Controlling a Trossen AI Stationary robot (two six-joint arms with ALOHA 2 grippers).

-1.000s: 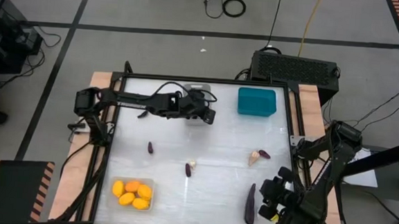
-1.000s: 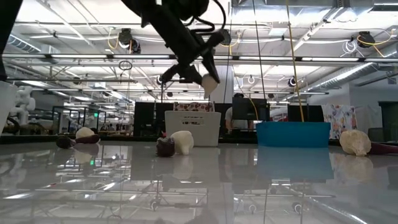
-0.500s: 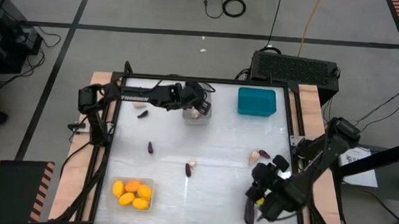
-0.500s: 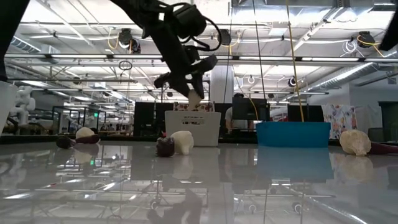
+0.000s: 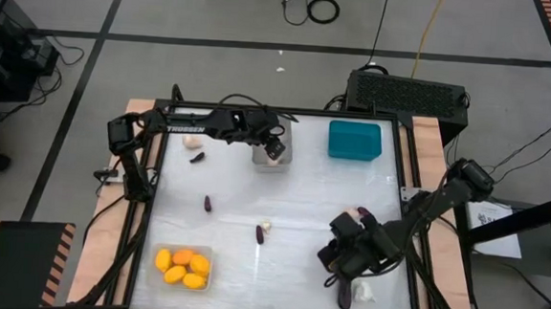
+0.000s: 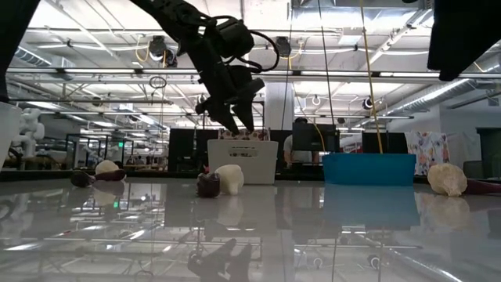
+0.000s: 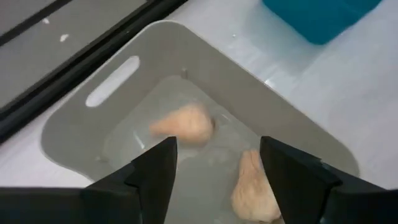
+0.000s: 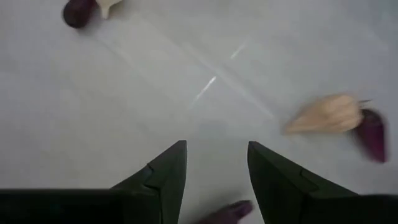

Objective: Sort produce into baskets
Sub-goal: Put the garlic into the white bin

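Observation:
My left gripper [image 5: 274, 147] hangs open and empty over the pale grey basket [image 5: 271, 158] at the table's far side; it also shows in the low view [image 6: 235, 117]. Two beige garlic bulbs [image 7: 185, 123] [image 7: 254, 190] lie in that basket [image 7: 74, 134]. My right gripper [image 5: 331, 257] is open and empty above the table, over the far end of the long dark eggplant [image 5: 344, 295]. A garlic bulb [image 8: 326, 115] touching a tiny eggplant [image 8: 371, 134] lies ahead of it. The teal basket [image 5: 354, 139] stands at the far right. The clear basket [image 5: 183, 267] holds yellow-orange fruits.
Loose on the table lie a garlic bulb [image 5: 193, 142] and a tiny eggplant [image 5: 197, 156] at the far left, another tiny eggplant [image 5: 207, 203], and a tiny eggplant [image 5: 260, 234] beside a garlic bulb [image 5: 266, 227] in the middle. A black perforated box [image 5: 407, 93] stands beyond the far edge.
My left gripper has gone down and a little toward the far edge over the grey basket, then opened and let go of a garlic bulb, which has dropped into the basket. My right gripper has gone from the near right corner toward the table's middle, over the long eggplant.

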